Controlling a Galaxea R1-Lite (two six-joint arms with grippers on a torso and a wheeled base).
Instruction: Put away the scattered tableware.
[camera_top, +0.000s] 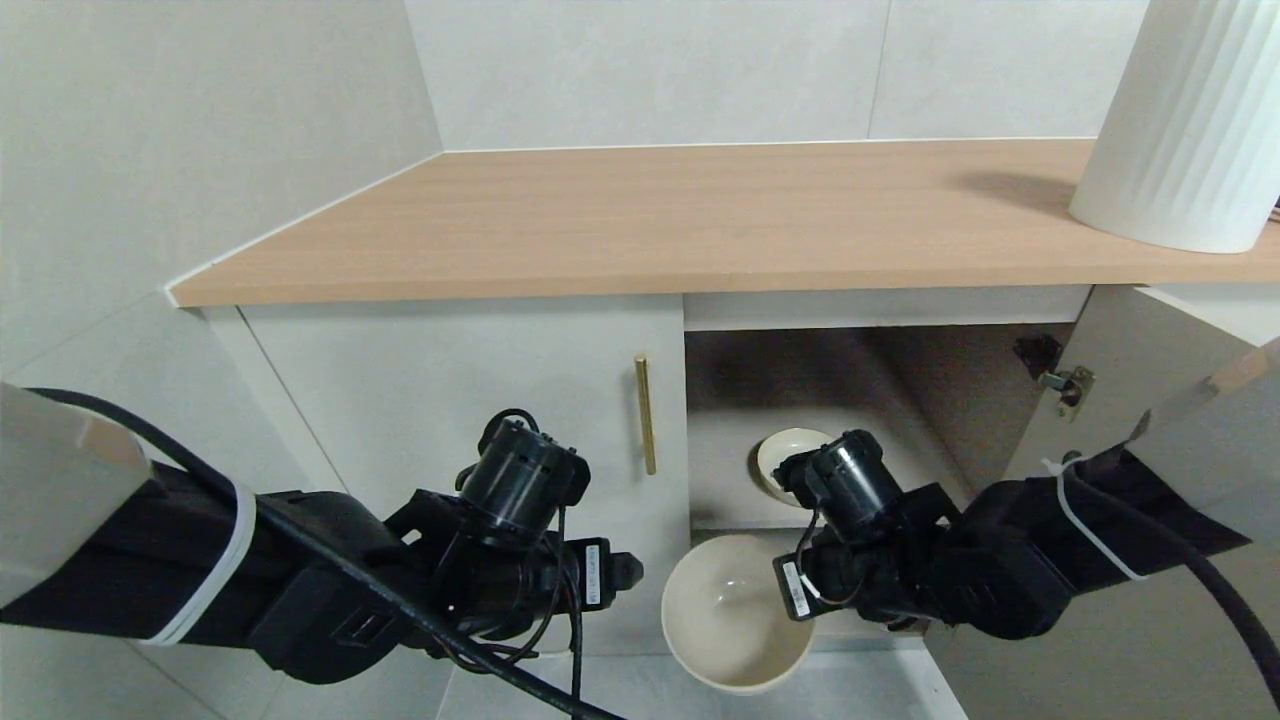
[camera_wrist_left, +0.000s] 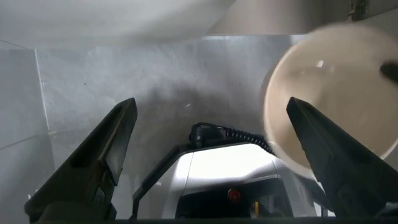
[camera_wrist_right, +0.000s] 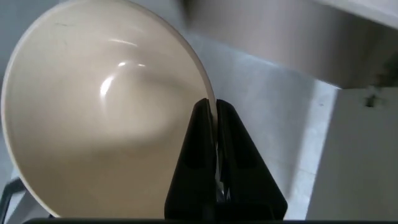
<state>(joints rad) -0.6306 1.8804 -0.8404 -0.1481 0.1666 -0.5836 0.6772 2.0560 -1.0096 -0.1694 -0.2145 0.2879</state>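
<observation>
Fingers of the right gripper are pressed together on the rim of a large, cream-coloured, glossy ceramic bowl, one inside the wall and one outside. This thin edge grip makes sense, since the bowl is too wide to take across its body. The bowl hangs in the air, low down and just in front of the open compartment of the pale grey cabinet, with its mouth turned up and slightly forward. It touches nothing but the fingers.

The cabinet's right-hand door stands swung wide, which leaves the way in free. On the shelf inside sits a smaller cream dish, partly hidden behind the right wrist. That dish suggests this is where the tableware belongs, and the bowl looks meant to go beside it or below it.

The left gripper holds nothing. Its dark fingers are spread wide and it sits near the closed left door with its slim brass handle, close to the bowl but not touching it.

The wooden surface above carries a white ribbed vessel at its far right.
</observation>
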